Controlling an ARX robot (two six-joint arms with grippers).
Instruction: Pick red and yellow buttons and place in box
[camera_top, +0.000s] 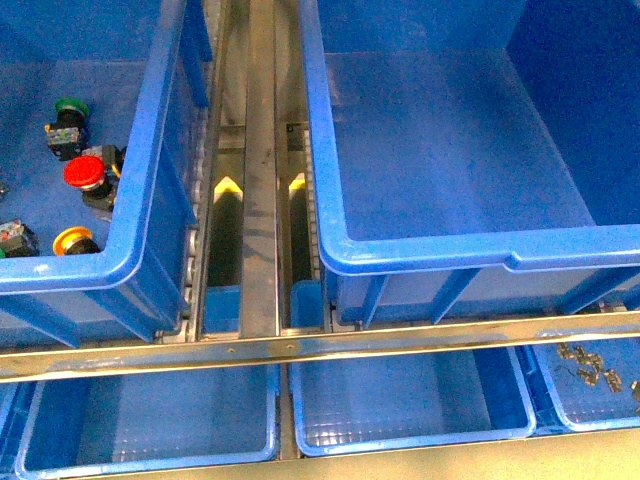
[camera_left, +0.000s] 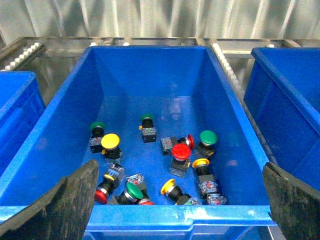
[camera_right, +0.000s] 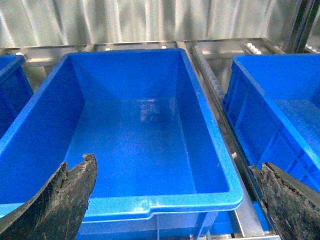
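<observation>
A left blue bin (camera_top: 140, 200) holds several push-buttons, among them a red-capped button (camera_top: 84, 172) and a yellow one (camera_top: 73, 240). The left wrist view shows the red button (camera_left: 181, 151) near the middle of that bin (camera_left: 150, 215), with yellow buttons (camera_left: 110, 141) (camera_left: 201, 163) around it. My left gripper (camera_left: 179, 167) is open and empty above the bin's near rim. The box (camera_top: 430, 255), a large deep blue bin, stands empty at the right. My right gripper (camera_right: 175, 164) is open and empty above the box's near rim (camera_right: 150, 202). Neither gripper shows in the front view.
Green-capped buttons (camera_left: 208, 137) (camera_top: 70, 106) lie among the others. A metal roller rail (camera_top: 260, 200) runs between the two bins. Shallow blue trays (camera_top: 150, 420) (camera_top: 410, 400) sit lower in front, one holding small metal parts (camera_top: 590, 370). Another blue bin (camera_right: 280, 115) stands beside the box.
</observation>
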